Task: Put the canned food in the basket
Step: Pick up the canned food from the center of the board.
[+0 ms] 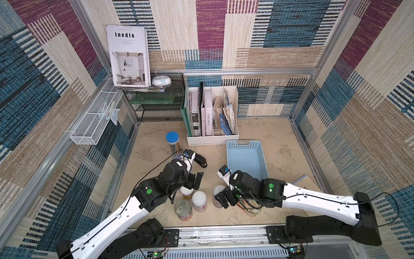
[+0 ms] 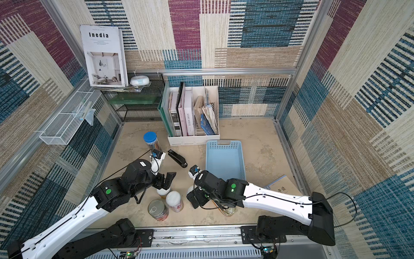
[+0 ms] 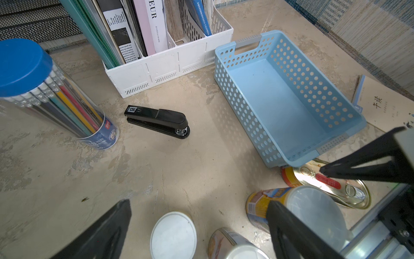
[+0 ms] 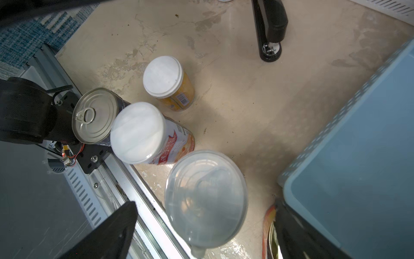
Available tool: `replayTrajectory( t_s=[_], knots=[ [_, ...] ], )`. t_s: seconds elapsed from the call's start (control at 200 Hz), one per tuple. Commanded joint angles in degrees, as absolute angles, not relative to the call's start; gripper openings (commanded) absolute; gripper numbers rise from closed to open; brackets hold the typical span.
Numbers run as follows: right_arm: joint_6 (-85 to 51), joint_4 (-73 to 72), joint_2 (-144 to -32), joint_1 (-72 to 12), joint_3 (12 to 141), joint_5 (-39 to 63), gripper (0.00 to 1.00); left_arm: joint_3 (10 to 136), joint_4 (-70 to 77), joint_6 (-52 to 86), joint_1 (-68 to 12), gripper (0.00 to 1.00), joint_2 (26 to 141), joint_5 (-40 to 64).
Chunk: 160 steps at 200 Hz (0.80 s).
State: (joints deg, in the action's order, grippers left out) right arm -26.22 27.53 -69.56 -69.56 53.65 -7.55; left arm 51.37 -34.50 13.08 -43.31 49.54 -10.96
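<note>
Nearest the front edge of the desk (image 1: 280,157) are the steel pull-ring can (image 1: 183,209) and the flat oval tin (image 3: 349,195), this one partly under the right arm. A little farther, the clear-lidded slim can (image 4: 201,179) stands upright below the fingers of the right hand (image 4: 205,203), which is wide open and grips nothing. The left hand (image 3: 198,203), equally open and empty, hangs above the yellow slim can (image 1: 187,192). Beyond, on the right arm's side, lies the empty basket (image 1: 245,159); I judge the right hand has the shorter way.

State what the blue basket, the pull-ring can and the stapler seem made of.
Blue basket: likely moulded plastic, matte, punched with round holes. Pull-ring can: metal, seemingly steel, shiny ribbed lid. Stapler: black, probably plastic over metal; chrome nose glints.
</note>
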Motion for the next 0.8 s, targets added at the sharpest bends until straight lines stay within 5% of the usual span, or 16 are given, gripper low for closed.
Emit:
replayTrajectory(
  t_s=[0.0,0.391,0.661,0.796],
  knots=[
    [-27.5,27.7,-71.6,-70.2,54.1,-9.6,1.0,51.4,-35.2,13.2,-43.2,0.99,49.3,-11.9],
    [-26.9,26.0,-78.4,-70.3,55.0,-12.9,0.89,51.2,-35.4,13.3,-42.9,0.99,49.1,-12.1],
    [-27.0,28.6,-80.8,-70.3,56.3,-12.5,0.55,51.2,-35.4,13.3,-42.8,0.99,49.3,-12.2],
    [-26.6,29.2,-79.5,-70.4,58.0,-13.5,0.5,51.2,-35.3,13.3,-42.7,0.99,49.5,-12.3]
  ],
)
